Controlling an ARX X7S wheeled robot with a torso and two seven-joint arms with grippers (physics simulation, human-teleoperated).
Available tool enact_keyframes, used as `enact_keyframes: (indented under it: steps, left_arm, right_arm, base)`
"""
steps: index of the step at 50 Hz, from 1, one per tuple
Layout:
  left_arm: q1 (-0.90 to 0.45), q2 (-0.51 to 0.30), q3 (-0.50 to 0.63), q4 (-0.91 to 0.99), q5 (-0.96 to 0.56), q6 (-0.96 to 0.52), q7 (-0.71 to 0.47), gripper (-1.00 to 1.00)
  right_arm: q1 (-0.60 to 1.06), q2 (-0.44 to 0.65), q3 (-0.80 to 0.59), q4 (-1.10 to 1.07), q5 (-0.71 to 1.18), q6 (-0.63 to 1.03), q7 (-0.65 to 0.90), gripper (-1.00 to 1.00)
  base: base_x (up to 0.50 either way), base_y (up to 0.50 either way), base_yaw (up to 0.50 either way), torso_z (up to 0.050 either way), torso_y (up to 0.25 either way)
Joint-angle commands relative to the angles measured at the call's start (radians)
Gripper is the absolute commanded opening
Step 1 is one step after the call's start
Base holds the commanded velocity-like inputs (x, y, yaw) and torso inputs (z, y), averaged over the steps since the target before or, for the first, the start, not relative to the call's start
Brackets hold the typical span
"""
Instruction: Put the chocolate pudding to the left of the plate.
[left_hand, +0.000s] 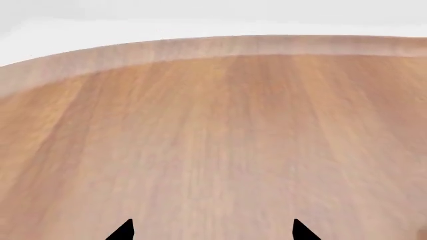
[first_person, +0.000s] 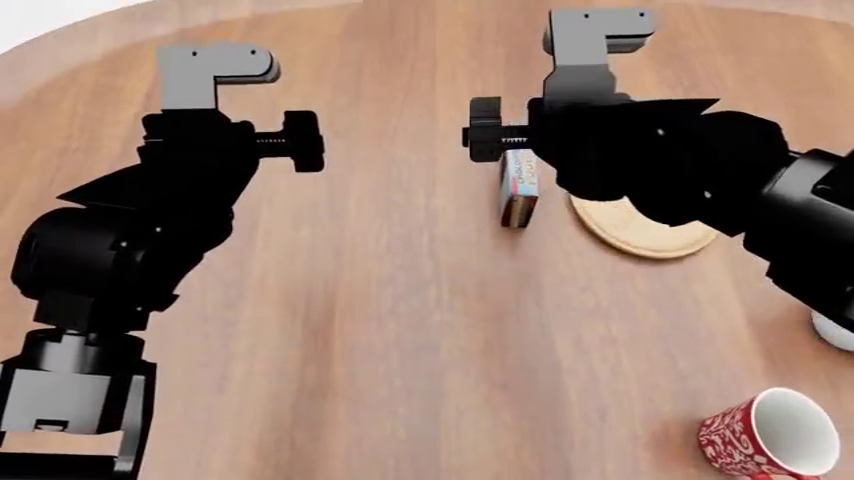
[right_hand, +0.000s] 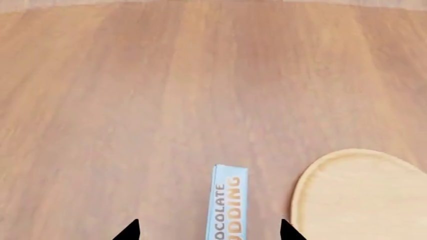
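Note:
The chocolate pudding (first_person: 518, 192) stands on its narrow edge on the wooden table, just left of the light-tan plate (first_person: 650, 236) and a small gap apart from it. My right gripper (first_person: 531, 150) hangs over the carton. In the right wrist view the carton (right_hand: 228, 202) shows its blue-white side with lettering between the fingertips of the right gripper (right_hand: 209, 230), which is open and not touching it. The plate (right_hand: 363, 195) lies beside it. My left gripper (first_person: 224, 150) is open and empty over bare table; the left wrist view shows its spread tips (left_hand: 212, 230).
A red patterned cup (first_person: 771, 435) stands at the near right. A white mug (first_person: 838, 330) shows at the right edge. The rounded edge of the table (left_hand: 200, 47) runs ahead of the left gripper.

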Motion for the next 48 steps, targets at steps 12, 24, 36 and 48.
enact_keyframes:
  steps: [12, 24, 36, 48]
  left_arm:
    - [0.0, -0.006, -0.004, -0.023, -0.008, 0.014, 0.013, 1.0]
    - [0.036, -0.021, -0.032, 0.058, -0.054, -0.016, 0.004, 1.0]
    - [0.299, -0.105, -0.071, 0.513, -0.13, -0.059, -0.096, 1.0]
    - [0.799, -0.208, -0.139, 0.992, -0.112, 0.126, -0.145, 1.0]
  right_arm:
    - [0.006, 0.042, 0.016, -0.093, -0.015, -0.027, 0.029, 1.0]
    - [-0.001, 0.136, 0.035, -0.256, -0.048, -0.091, 0.081, 1.0]
    - [-0.092, 0.436, 0.038, -0.807, -0.271, -0.338, 0.305, 1.0]
    - [-0.327, 0.678, -0.056, -1.226, -0.813, -0.539, 0.613, 1.0]
  base:
    - [0.0, 0.0, 0.0, 0.0, 0.25]
    - [0.0, 0.0, 0.0, 0.0, 0.25]
    - [0.0, 0.0, 0.0, 0.0, 0.25]
    - [0.0, 0.0, 0.0, 0.0, 0.25]
